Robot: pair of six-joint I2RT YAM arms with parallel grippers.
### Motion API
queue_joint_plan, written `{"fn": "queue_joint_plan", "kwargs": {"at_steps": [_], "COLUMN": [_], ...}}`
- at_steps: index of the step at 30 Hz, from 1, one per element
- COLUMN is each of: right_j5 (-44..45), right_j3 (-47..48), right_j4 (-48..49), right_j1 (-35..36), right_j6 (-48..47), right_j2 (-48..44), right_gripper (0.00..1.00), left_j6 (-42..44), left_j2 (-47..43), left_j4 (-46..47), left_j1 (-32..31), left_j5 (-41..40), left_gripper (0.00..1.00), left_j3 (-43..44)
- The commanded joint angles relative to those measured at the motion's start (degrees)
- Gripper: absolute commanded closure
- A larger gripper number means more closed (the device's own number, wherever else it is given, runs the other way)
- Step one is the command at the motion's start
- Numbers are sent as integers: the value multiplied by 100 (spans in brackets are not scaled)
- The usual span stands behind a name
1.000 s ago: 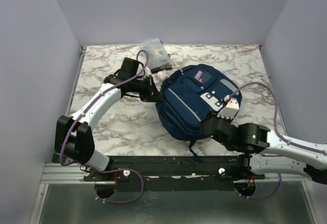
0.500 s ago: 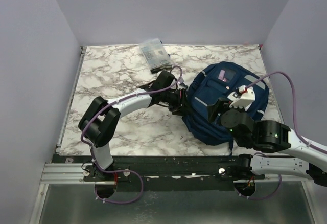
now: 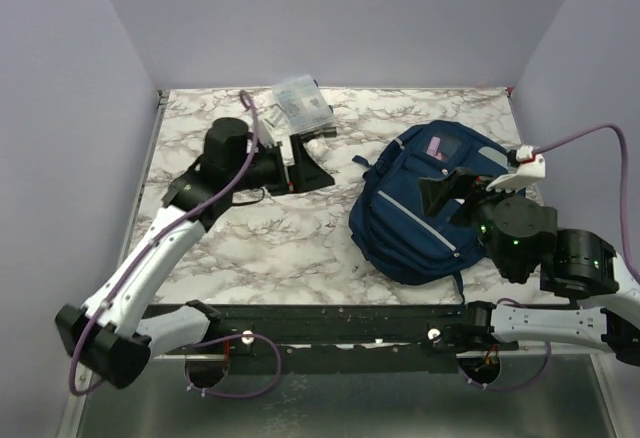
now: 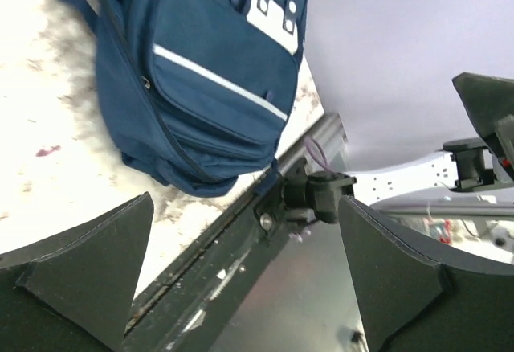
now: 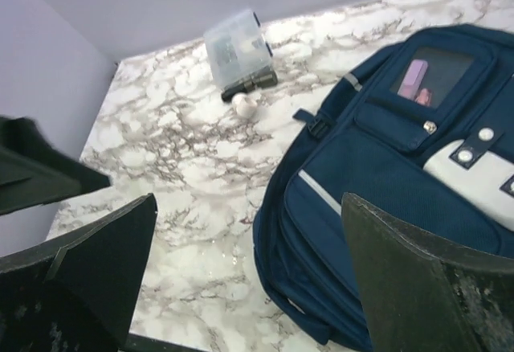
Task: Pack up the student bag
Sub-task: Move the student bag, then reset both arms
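Note:
The student bag [image 3: 425,213] is navy blue and lies flat on the right half of the marble table, its front pockets up and its pink label [image 3: 435,146] towards the back. My left gripper [image 3: 316,165] hangs open in the air left of the bag and holds nothing. In the left wrist view the bag [image 4: 193,71] shows at the upper left, beyond the open left gripper [image 4: 249,288]. My right gripper [image 3: 468,190] hovers open over the bag's right side, empty. The right wrist view looks down between wide fingers [image 5: 438,288] at the bag [image 5: 401,175].
A small clear plastic pouch [image 3: 300,103] lies at the back of the table [image 3: 250,248], with a dark item [image 5: 249,85] and a small white object [image 5: 245,104] beside it. Purple walls [image 3: 60,158] close in left, right and back.
Both grippers have opened wide and drawn away from the bag, the left one back to the left and up, the right one to the right. The bag slid right earlier and has settled.

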Motion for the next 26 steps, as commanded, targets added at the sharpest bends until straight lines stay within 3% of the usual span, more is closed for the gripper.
{"fn": "queue_joint_plan", "kwargs": {"at_steps": [1,6,11,18,26], "right_j5": [490,661,745,805,556], "right_j3": [401,605,680,483,256], "right_j4": [562,1170,1534,1867,1776], "right_j1": [-9,-7,-2,-6,-7], "right_j6": [-1069,-1772,-2057,-2149,-2119], "right_j2": [-100,-230,-405,-684,-922], "right_gripper": [0,0,0,0,0], "left_j6": [848,1257,1522,1828,1741], "left_j2": [-1097,-1988,-2776,-3687,-3956], "left_j4": [-1531,-2452,-2461,-1944,-1786], "left_j1": [437,920,941,941,941], "left_j5": [-934,-1829,-2674,-3776,-3865], "left_gripper": [2,2,2,2,2], "left_j3": [506,1531,2104,1997,1866]}}
